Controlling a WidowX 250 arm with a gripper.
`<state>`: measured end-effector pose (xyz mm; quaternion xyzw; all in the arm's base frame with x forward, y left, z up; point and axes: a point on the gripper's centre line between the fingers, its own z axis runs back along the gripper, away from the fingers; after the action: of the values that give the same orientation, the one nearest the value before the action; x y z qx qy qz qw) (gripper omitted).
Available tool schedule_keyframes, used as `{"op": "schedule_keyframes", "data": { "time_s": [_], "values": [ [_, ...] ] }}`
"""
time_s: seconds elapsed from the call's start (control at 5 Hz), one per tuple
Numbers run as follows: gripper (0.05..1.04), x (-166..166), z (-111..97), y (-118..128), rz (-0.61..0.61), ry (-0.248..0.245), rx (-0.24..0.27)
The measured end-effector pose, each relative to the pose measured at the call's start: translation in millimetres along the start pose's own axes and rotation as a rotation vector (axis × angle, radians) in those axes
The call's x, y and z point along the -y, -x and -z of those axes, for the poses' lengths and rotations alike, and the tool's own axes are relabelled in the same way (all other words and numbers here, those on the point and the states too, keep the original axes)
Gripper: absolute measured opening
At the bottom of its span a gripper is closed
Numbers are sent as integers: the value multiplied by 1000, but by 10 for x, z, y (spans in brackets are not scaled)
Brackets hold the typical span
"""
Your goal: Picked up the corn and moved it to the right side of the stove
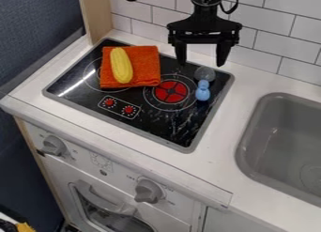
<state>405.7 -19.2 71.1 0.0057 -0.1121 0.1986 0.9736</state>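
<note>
The yellow toy ear of corn lies in the upper left of the frame, on a folded, bright orange cloth. It is well apart from the black two-finger gripper, to the left of both fingers. The gripper hangs at the upper centre of the frame, its two fingers standing apart with nothing clamped between them.

The corn is elongated, slightly curved and rounded at its ends, with a textured surface. Its length runs roughly from top to bottom of the frame, the lower end set slightly to the right.

The cloth rests on the left part of a black, glossy stovetop with a grey rim. A red burner disc is marked just beside the cloth's lower right corner. Right of that disc, below the gripper, is a small light-blue figure of rounded shape, adjoining a translucent round piece. A grey, rounded basin is sunk into the white counter at the right side of the frame.
</note>
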Motion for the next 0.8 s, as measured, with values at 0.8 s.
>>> {"op": "schedule_keyframes", "data": {
  "time_s": [0.8],
  "values": [
    [1001,-496,102,25,-180,-107,-20]
  ]
}}
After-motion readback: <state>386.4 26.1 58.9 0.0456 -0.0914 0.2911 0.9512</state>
